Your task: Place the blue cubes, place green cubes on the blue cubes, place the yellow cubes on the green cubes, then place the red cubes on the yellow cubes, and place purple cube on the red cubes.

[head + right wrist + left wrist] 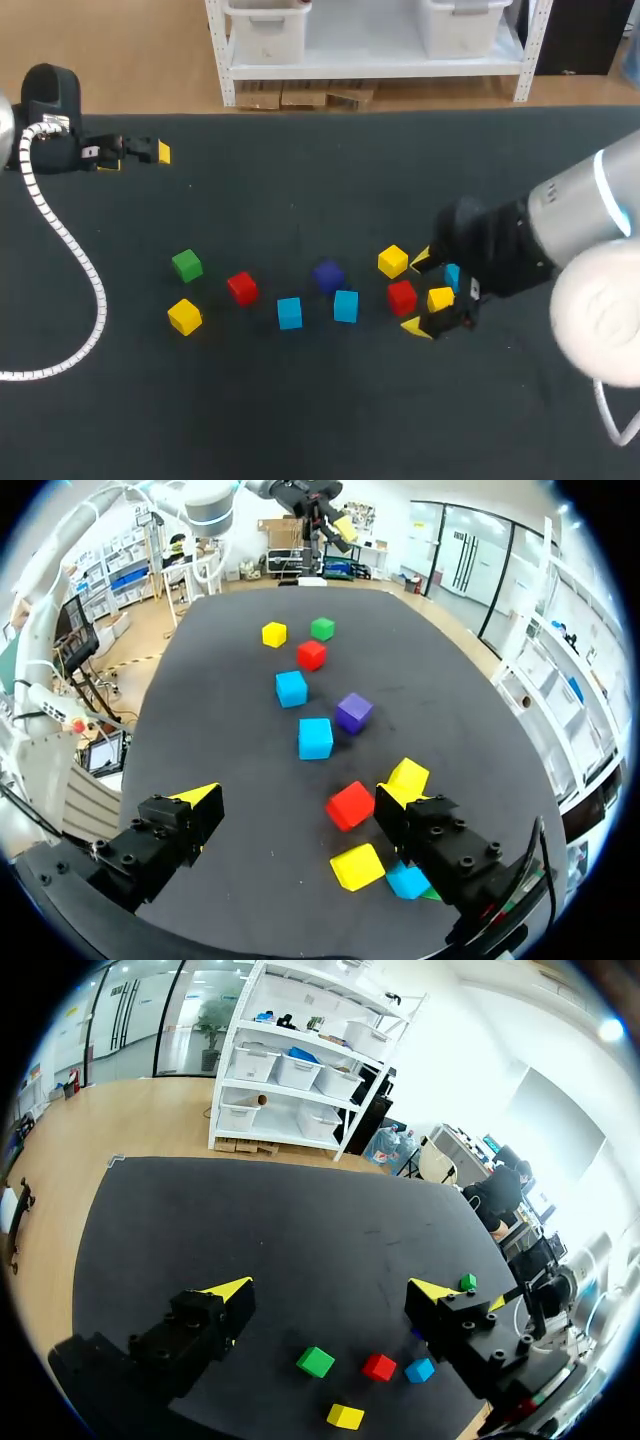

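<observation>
Loose cubes (289, 313) are lying across the middle of the dark tabletop (300, 420). The right gripper (418, 293) is hanging above a red cube (402, 296) and a yellow cube (440, 298) at the right, jaws wide open. The left gripper (330, 1290) is hovering far left, jaws likewise apart.

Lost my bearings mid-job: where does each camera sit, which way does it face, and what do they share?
Head view: above and behind the robot, looking down on the table; left arm enters at left, right arm at right.
Left wrist view: on the left arm, looking past the open left claw at the green cube and red cube.
Right wrist view: on the right arm, looking past the open right claw toward the far left arm.
Shared: both wrist views show that green cube.
</observation>
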Controlling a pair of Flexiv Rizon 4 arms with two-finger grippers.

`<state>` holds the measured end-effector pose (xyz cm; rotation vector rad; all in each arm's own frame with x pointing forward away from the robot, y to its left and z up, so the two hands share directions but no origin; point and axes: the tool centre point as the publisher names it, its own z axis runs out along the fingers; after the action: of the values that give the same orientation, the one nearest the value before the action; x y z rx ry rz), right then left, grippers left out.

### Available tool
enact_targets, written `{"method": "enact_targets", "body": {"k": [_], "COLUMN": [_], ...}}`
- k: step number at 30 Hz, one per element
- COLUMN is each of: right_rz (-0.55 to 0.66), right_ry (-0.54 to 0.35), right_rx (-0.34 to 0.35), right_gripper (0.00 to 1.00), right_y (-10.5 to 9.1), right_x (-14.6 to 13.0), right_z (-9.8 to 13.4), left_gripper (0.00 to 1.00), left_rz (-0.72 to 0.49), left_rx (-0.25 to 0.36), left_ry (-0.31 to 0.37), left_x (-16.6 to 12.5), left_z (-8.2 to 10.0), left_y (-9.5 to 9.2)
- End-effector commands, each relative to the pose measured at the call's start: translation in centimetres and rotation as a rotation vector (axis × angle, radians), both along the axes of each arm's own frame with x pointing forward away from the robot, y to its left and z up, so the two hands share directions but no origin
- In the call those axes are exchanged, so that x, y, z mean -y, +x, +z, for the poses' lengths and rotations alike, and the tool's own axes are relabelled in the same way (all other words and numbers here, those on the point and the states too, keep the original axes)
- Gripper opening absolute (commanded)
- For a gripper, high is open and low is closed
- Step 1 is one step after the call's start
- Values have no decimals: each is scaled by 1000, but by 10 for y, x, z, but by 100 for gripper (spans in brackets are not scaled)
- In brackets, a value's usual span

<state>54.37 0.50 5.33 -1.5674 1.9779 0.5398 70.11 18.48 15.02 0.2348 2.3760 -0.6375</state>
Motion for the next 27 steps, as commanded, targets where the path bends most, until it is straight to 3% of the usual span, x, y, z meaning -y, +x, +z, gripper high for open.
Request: {"method": "enact_targets", "body": {"k": [1,27], "right_rz": [-35,2], "right_ry": [-26,-52], "right_rx": [35,37], "right_gripper": [100,100], "right_y": [4,29], "right_x": [-13,-57], "right_z": [-12,-49], "left_gripper": [100,100], "left_rz": [0,0], "left_rx": [0,0], "left_ry": [0,0], "left_x": [0,0], "left_z": [0,0], "left_y": [0,0]}}
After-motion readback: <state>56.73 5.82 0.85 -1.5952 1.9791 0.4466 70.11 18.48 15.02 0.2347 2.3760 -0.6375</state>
